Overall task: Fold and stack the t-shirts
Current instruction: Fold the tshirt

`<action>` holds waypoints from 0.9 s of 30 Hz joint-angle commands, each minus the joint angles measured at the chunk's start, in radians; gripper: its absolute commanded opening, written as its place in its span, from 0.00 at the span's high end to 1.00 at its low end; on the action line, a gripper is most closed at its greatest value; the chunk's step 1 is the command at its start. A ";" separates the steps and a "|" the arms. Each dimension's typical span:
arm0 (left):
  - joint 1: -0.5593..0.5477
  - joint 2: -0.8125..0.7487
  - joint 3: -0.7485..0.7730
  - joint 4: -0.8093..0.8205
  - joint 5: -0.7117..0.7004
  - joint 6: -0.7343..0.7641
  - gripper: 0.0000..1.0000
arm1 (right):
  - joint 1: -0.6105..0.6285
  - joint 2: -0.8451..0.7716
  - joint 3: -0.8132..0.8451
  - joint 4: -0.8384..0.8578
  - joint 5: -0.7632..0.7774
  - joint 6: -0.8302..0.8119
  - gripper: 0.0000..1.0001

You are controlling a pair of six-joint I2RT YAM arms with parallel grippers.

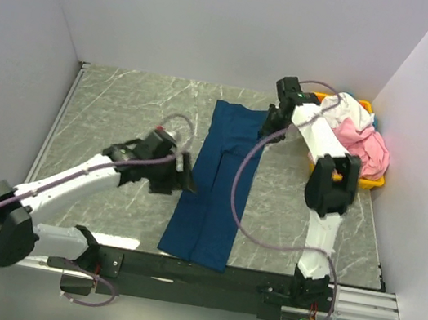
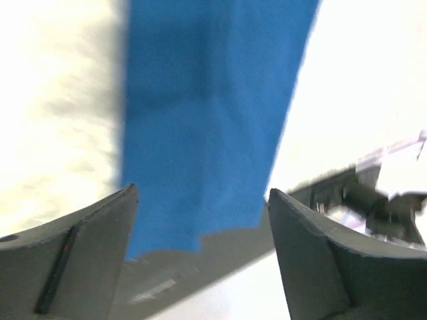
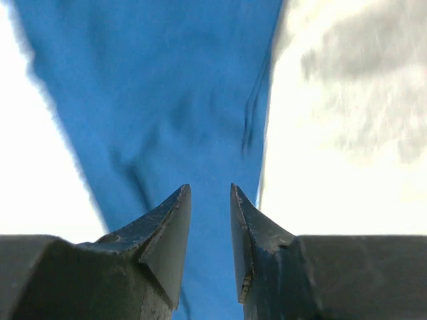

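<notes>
The dark navy t-shirt [image 1: 216, 194] lies on the table as a long narrow strip running from the back towards the near edge. My left gripper [image 1: 186, 178] hovers at the strip's left edge, about halfway along. Its jaws are wide open with nothing between them, and the blue cloth [image 2: 207, 100] shows beyond them. My right gripper [image 1: 272, 129] is over the strip's far right edge. It is open by a narrow gap with nothing pinched, and the blue cloth [image 3: 153, 100] lies below. The pink t-shirt [image 1: 370, 146] and the white t-shirt [image 1: 347, 110] are heaped in the bin.
A yellow bin [image 1: 371, 184] stands at the back right against the right wall, close behind my right arm. White walls close in the table on the left, back and right. A black rail [image 1: 202, 276] runs along the near edge under the shirt's end.
</notes>
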 commanded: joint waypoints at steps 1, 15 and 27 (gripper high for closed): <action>0.134 -0.037 -0.022 -0.088 0.037 0.191 0.17 | 0.069 -0.275 -0.212 0.004 0.057 0.104 0.62; 0.018 -0.222 -0.295 0.013 0.042 -0.017 0.30 | 0.422 -0.819 -1.151 0.276 -0.159 0.316 0.63; -0.025 -0.120 -0.369 0.097 0.092 0.035 0.31 | 0.643 -0.828 -1.299 0.369 -0.207 0.481 0.59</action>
